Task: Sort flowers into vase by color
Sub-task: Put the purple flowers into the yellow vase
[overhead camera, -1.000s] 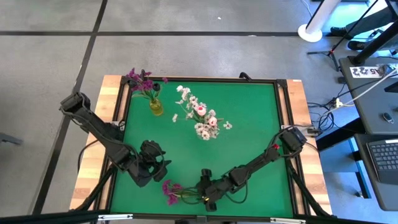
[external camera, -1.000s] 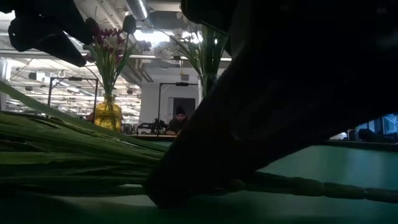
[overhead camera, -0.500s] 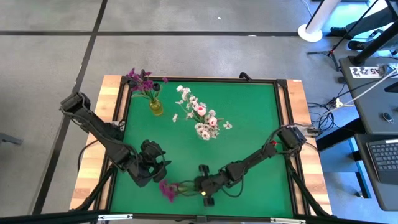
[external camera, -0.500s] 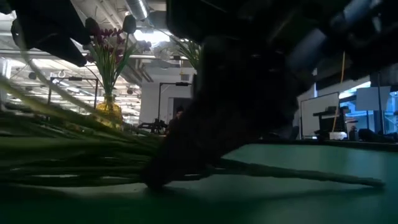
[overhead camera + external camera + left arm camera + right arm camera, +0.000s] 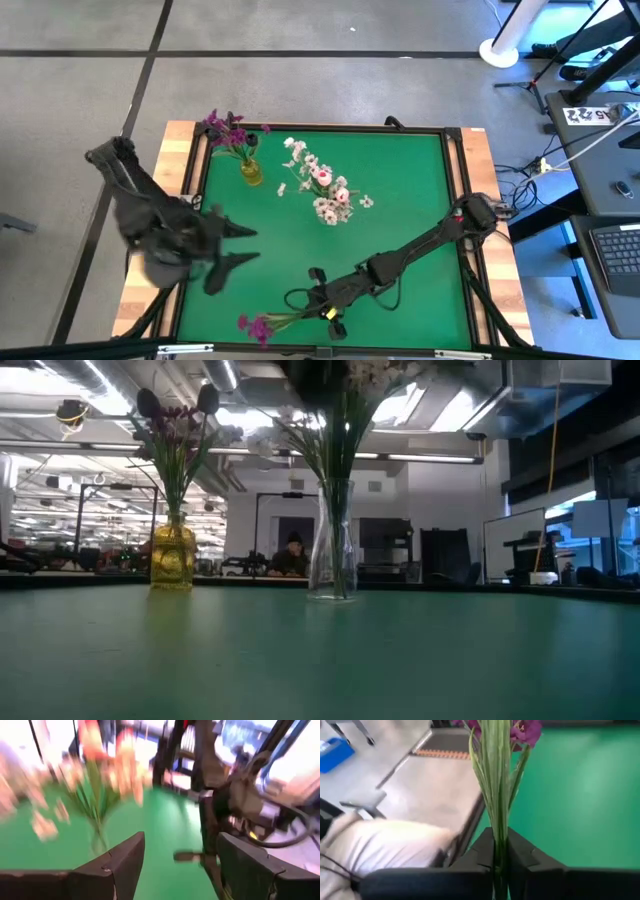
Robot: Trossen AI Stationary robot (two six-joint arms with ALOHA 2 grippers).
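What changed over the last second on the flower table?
The right gripper closed on the purple flower stem and lifted it off the mat; the low view is now clear of it. The left gripper swung up and away, open. The yellow vase and clear vase stayed put.

Green table mat [image 5: 400, 200], wooden table edge [image 5: 180, 160], possibly a seated person [image 5: 292, 556] behind

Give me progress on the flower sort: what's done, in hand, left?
Done: purple flowers stand in the yellow vase, and white-pink flowers fill the clear vase.

In hand: the right pincer is shut on a purple stem, lifted at the table's near edge.

Left: that stem goes into the yellow vase. The left pincer hangs open at the table's left side. No other loose flowers are visible.
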